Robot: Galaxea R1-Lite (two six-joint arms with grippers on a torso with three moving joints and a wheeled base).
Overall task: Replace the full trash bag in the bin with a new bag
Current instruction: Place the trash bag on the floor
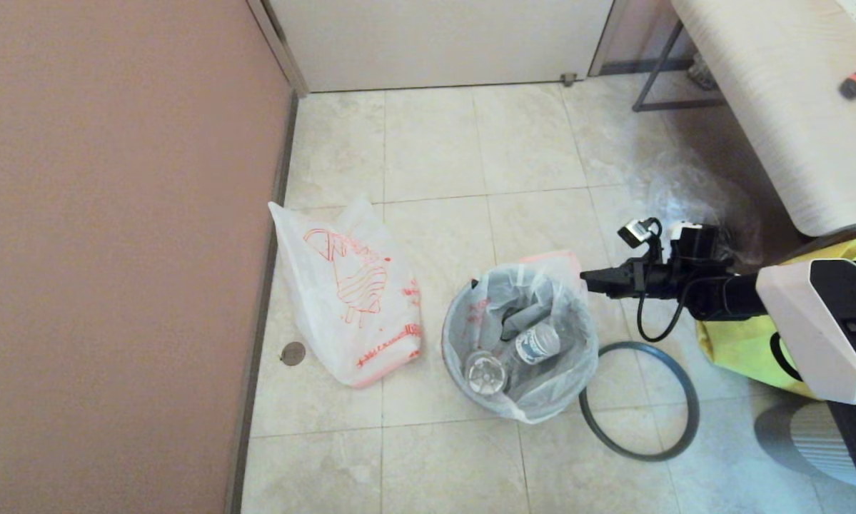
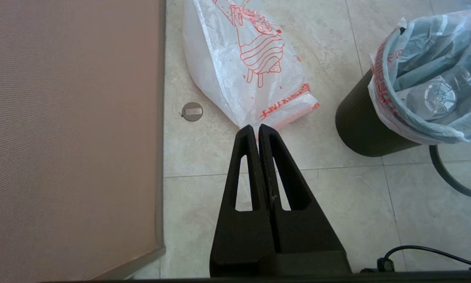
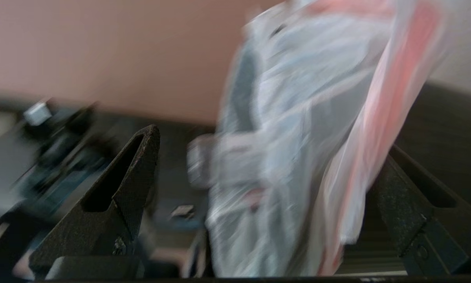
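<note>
Beside the bin, the right gripper gapes around the full trash bag rim, gripping nothing yet; flimsy, slippery film, best pinched at that pink edge.

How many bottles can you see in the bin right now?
2, both lying in the full bag inside the bin: one labelled, one showing its clear base beside it. Others may be hidden underneath.

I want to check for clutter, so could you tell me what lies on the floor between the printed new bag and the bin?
Nothing: in the head view, only bare floor tile separates the new bag from the bin; the left wrist view shows the same bare stretch.
</note>
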